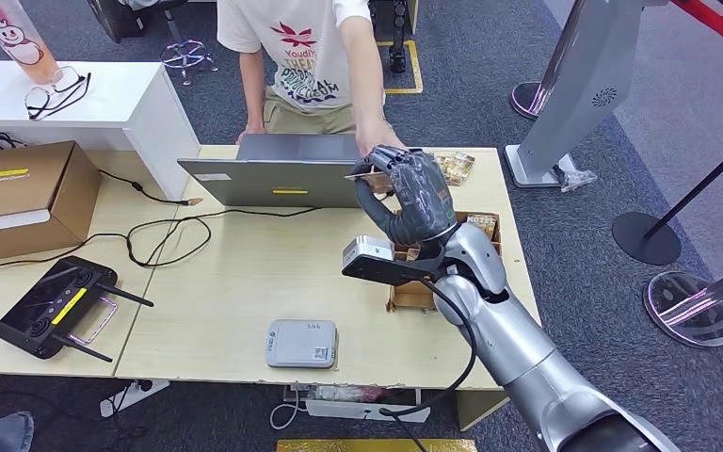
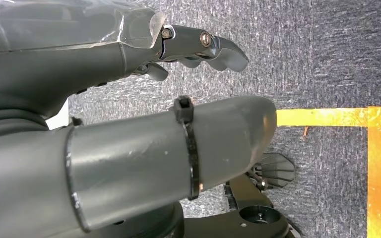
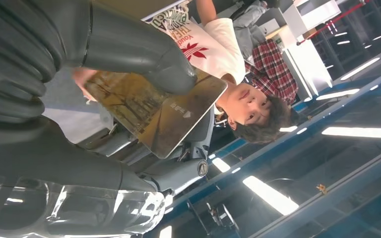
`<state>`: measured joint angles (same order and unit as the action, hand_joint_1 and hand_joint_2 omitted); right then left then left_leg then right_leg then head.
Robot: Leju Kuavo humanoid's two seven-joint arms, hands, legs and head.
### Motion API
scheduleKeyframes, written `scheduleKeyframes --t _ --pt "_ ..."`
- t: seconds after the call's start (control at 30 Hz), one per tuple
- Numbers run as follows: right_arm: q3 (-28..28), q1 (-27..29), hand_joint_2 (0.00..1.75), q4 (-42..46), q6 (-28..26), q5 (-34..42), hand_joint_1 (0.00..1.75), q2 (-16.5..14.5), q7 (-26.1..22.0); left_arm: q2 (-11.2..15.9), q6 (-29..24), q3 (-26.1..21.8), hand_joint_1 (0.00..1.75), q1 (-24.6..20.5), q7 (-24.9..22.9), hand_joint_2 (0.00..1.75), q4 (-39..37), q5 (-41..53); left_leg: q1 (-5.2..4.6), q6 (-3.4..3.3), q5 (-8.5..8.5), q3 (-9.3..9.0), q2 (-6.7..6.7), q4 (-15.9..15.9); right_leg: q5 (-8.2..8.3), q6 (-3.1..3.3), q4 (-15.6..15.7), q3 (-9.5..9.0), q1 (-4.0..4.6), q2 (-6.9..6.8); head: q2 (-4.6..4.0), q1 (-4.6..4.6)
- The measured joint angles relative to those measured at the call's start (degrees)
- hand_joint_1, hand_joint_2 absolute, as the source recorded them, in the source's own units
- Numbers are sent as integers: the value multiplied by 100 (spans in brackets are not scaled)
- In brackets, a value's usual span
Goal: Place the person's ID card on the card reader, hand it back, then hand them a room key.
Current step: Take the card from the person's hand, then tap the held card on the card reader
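My right hand [image 1: 412, 193] is raised over the back right of the table, just to the right of the laptop. It pinches a brown-gold printed card [image 3: 154, 111] between thumb [image 3: 129, 49] and fingers. The card's edge [image 1: 365, 176] sticks out towards the person. The person's hand [image 1: 377, 139] reaches over the laptop and touches the card's far end; their fingertips [image 3: 81, 77] lie on it. The white card reader [image 1: 300, 343] sits near the table's front edge with nothing on it. My left hand [image 2: 129, 99] hangs over grey carpet, fingers apart, holding nothing.
A grey laptop [image 1: 278, 174] stands at the table's back. A cardboard box [image 1: 407, 294] with cards sits under my right wrist, more cards [image 1: 457, 167] lie behind it. A black controller [image 1: 56, 306] and cables lie to the left. Stanchion bases [image 1: 692, 306] stand on the right.
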<state>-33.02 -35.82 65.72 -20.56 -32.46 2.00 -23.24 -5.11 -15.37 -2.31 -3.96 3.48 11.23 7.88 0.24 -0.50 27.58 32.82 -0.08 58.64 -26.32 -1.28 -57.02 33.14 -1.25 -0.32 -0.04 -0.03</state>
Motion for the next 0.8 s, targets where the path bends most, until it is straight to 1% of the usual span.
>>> scheduleKeyframes --t 0.13,0.27,0.47,0.53,0.8 --pt "-5 -1 175 -17 -1 1 163 1 -1 -1 1 1 0 -1 0 0 0 18 0 0 0 0 0 0 0 0 0 0 0 0 0 -1" --pt "-9 0 175 -20 -1 4 175 2 -1 -1 10 24 0 -5 -1 0 0 46 0 0 0 0 0 0 0 0 0 1 0 0 0 -1" --pt "-9 22 175 -19 46 179 175 9 -3 0 20 51 0 -24 -36 0 0 78 0 0 0 -1 1 0 0 0 0 2 0 1 0 -1" --pt "-9 31 175 -17 205 391 175 10 -21 0 26 54 0 -26 -37 0 0 85 0 0 0 -1 2 0 0 0 0 2 0 2 0 -1" --pt "92 164 175 135 1297 1819 175 10 -132 2 56 54 0 -27 -37 0 0 42 0 0 0 0 1 0 0 0 0 2 0 2 0 0"
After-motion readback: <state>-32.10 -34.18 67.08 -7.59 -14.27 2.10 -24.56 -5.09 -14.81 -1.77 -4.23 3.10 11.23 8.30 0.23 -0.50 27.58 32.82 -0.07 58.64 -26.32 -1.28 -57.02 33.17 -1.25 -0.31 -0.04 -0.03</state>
